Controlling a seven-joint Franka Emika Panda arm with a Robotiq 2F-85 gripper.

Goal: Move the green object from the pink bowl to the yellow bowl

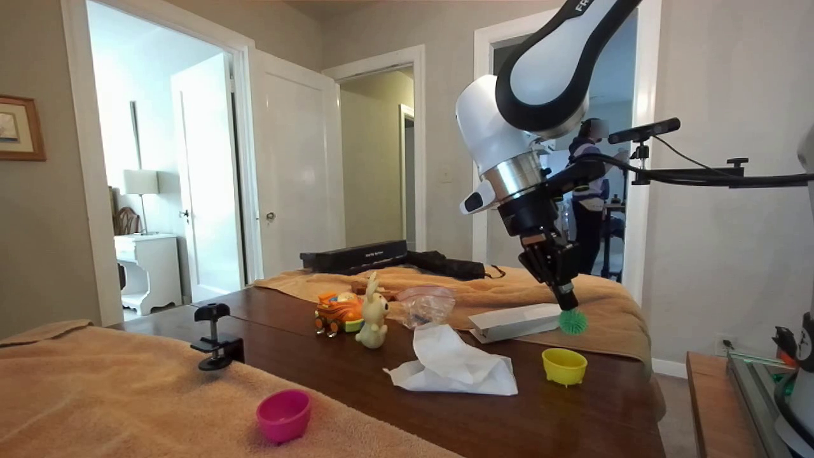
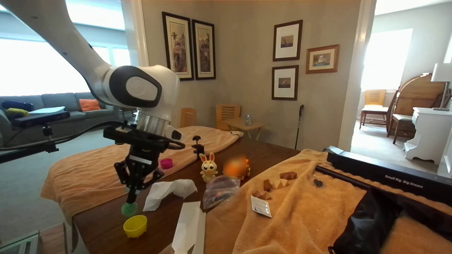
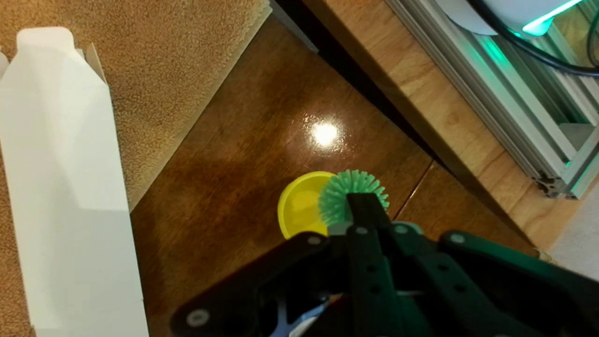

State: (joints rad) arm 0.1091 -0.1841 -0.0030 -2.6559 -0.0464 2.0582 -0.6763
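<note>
Spiky green ball, pinched in near-closed jaws: before release, ease toward wrist-view nine o'clock over yellow bowl.

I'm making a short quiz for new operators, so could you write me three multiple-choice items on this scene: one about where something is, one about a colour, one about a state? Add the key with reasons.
1. Where does the pink bowl sit?
A) On the bare wooden tabletop
B) On a towel
C) Inside the yellow bowl

2. What colour is the spiky ball?
A) Orange
B) Purple
C) Green

3. What state is the gripper in?
A) Closed on the spiky ball
B) Open, holding nothing
C) Closed on the yellow bowl

Key
1: B, since an exterior view shows towel cloth around its base.
2: C, since it looks green in all three views.
3: A, since both exterior views show the spiky ball hanging from the gripper's end, while the yellow bowl stands on the wooden tabletop.
</note>
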